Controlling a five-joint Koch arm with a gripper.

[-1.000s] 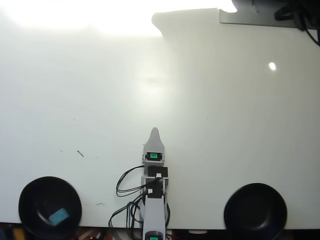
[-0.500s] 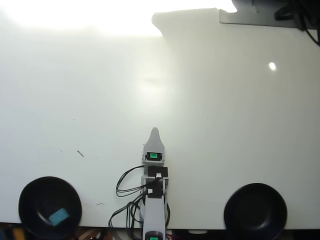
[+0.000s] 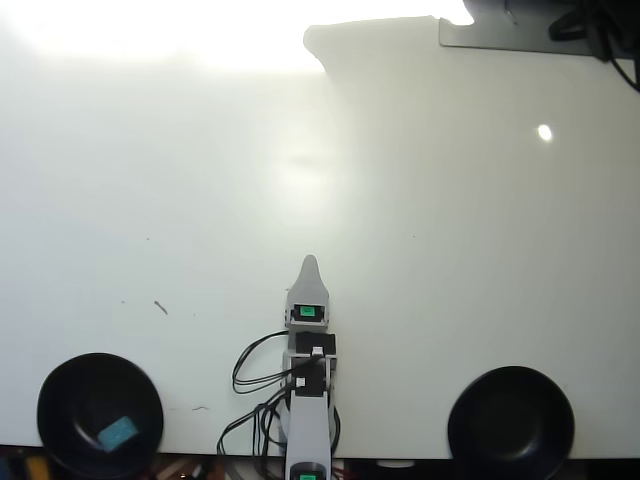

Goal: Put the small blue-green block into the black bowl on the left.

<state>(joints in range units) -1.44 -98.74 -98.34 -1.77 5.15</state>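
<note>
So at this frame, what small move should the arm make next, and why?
Probably none beyond resting where it is. In the overhead view the small blue-green block already lies inside the black bowl at lower left, and the gripper points away over bare table, holding nothing visible. The other black bowl looks empty.

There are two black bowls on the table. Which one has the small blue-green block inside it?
The black bowl at the lower left of the overhead view holds the blue-green block. The other bowl, at the lower right, shows only a dark, bare inside.
</note>
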